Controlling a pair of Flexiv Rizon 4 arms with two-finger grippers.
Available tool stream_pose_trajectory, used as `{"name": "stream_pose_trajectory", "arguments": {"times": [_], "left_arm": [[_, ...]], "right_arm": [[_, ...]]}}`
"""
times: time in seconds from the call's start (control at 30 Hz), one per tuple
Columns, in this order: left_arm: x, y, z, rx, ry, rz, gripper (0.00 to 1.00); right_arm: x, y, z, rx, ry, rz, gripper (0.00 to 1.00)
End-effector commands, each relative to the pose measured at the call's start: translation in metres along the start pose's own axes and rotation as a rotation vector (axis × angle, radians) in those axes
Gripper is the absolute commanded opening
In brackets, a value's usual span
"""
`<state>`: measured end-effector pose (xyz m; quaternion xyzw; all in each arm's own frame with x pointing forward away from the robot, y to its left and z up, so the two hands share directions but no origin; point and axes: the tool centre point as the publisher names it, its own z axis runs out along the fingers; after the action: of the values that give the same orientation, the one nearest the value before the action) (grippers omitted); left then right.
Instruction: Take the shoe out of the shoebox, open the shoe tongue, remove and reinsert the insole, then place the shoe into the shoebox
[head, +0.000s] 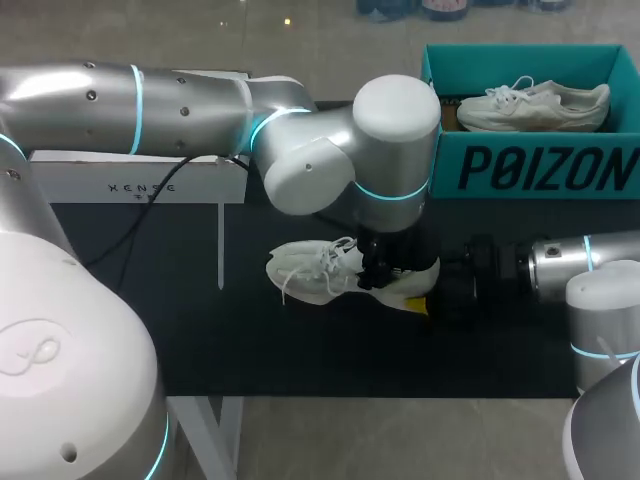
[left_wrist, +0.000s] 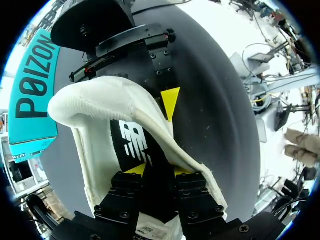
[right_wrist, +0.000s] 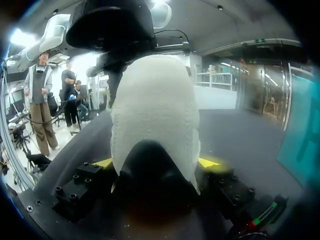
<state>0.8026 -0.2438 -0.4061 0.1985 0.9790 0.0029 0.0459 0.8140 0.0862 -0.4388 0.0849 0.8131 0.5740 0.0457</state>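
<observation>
Black table (head: 300, 350) bears teal shoebox (head: 530, 165).

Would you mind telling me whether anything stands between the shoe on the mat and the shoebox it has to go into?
Yes: the left arm hangs over the gap between the shoe and the shoebox, and a second shoe already lies inside.

Losing the shoe (head: 305, 270) midsection under the left arm (head: 395, 130) wrist in head view, with only toe, laces and a bit of heel showing. Cutting off the shoebox (head: 530, 168) at that view's right edge. Blurring up close in right wrist view, with the heel burying most of the right gripper (right_wrist: 156, 164) yellow tips. Hiding the toe end behind the collar in left wrist view, and not resolving the dark piece inside the left gripper (left_wrist: 156, 175).
</observation>
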Motion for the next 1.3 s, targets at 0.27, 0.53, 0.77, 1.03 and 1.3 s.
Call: {"name": "stream_pose_trajectory", "arguments": {"times": [0.27, 0.53, 0.77, 1.03, 1.3], "left_arm": [[0.002, -0.004, 0.025, 0.001, -0.050, -0.014, 0.00], [-0.001, 0.003, 0.011, -0.022, -0.111, -0.053, 0.00], [-0.001, 0.005, -0.005, -0.037, -0.167, -0.070, 0.00], [0.001, 0.009, -0.026, -0.045, -0.222, -0.087, 0.00], [0.004, 0.016, -0.042, -0.040, -0.262, -0.114, 0.00]], "right_arm": [[0.000, -0.004, 0.004, 0.002, -0.001, 0.003, 0.00], [0.000, -0.004, 0.004, 0.002, -0.001, 0.003, 0.00], [0.000, -0.004, 0.004, 0.002, -0.001, 0.003, 0.00], [0.000, -0.004, 0.004, 0.002, -0.001, 0.003, 0.00], [0.000, -0.004, 0.004, 0.002, -0.001, 0.003, 0.00]]}}
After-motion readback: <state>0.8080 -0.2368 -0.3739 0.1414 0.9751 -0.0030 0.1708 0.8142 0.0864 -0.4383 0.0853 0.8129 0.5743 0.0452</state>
